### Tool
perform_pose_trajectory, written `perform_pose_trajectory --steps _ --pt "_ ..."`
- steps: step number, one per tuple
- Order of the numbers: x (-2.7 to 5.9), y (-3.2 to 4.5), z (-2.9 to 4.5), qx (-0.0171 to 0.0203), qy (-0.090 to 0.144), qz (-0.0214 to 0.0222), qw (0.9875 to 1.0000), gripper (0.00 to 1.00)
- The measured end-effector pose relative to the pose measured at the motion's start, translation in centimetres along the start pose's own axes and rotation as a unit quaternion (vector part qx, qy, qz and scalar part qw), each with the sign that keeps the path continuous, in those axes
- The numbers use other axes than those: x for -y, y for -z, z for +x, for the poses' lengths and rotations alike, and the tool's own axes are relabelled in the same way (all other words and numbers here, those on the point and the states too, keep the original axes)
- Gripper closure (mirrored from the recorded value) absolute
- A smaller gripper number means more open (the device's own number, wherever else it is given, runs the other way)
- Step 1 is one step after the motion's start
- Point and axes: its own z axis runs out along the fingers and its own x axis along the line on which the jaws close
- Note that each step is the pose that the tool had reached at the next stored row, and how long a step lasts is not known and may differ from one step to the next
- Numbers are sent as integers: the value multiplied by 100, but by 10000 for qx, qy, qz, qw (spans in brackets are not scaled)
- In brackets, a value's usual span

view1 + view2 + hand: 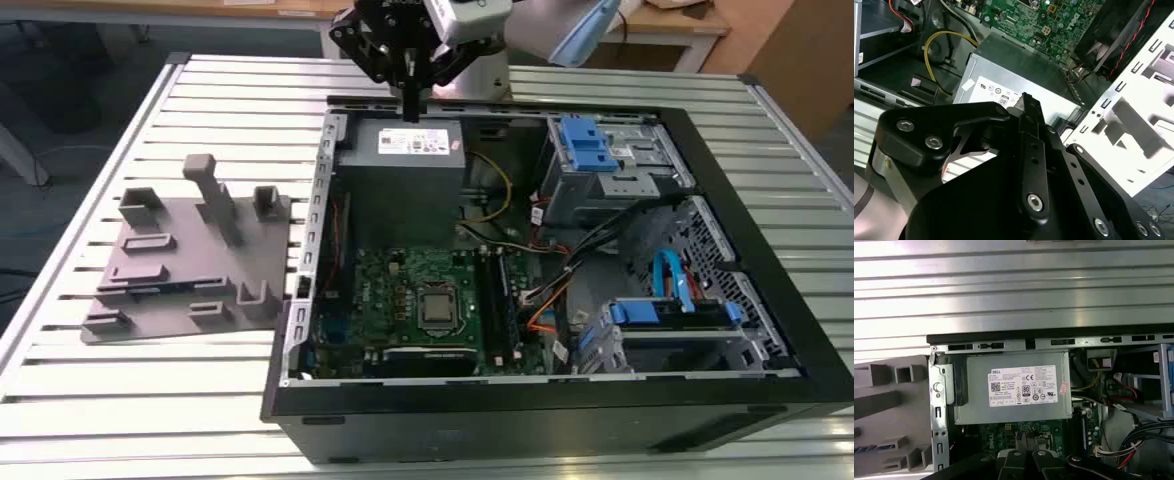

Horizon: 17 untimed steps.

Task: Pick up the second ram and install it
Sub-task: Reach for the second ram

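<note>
Gripper (pixel 411 112) hangs above the power supply (pixel 400 150) at the back of the open case (pixel 534 410). In both wrist views my fingers are drawn narrow, tips close together, and I see nothing between them.

The second ram (pixel 150 290) is well apart from me. I take it to be the dark blue-green strip lying low in the grey plate (pixel 174 250), which sits on the slatted table (pixel 134 400) at the exterior view's left, just outside the case wall. The first wrist view shows a bluish edge (pixel 876 446) in that plate.

Risks, as I judge them:
- The strip lies among upright blocks, with 1 tall post (pixel 200 180) close by. A skewed descent could knock a block or shift the whole plate.
- Narrow jaws coming down on the strip would press on it, not straddle it.
- The stick is thin and flat, so an off-centre pinch could let it tilt or slip.
- The slots (pixel 497 300) beside the motherboard (pixel 400 275) have cables (pixel 561 270) near. A tilted stick could snag them or jam at the slot.
</note>
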Motion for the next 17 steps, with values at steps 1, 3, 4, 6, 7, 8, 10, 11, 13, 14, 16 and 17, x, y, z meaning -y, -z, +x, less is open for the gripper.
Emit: perform_pose_trajectory --steps 1,3,4,6,7,8,10,11,13,14,16,17 --pt "0 0 0 0 0 0 10000 93" --pt "0 0 0 0 0 0 10000 93" --pt "0 0 0 0 0 0 10000 93" --pt "0 0 2 0 0 0 10000 93" --pt "0 0 4 0 0 1 10000 93" --pt "1 1 12 0 -1 1 10000 93" --pt "4 2 55 0 0 0 10000 93" --pt "7 3 91 1 1 0 10000 93" --pt "14 5 185 4 0 0 10000 93" --pt "17 7 229 6 1 0 10000 93" --pt "25 9 319 9 0 -1 10000 93" --pt "28 10 364 10 0 -1 10000 93"
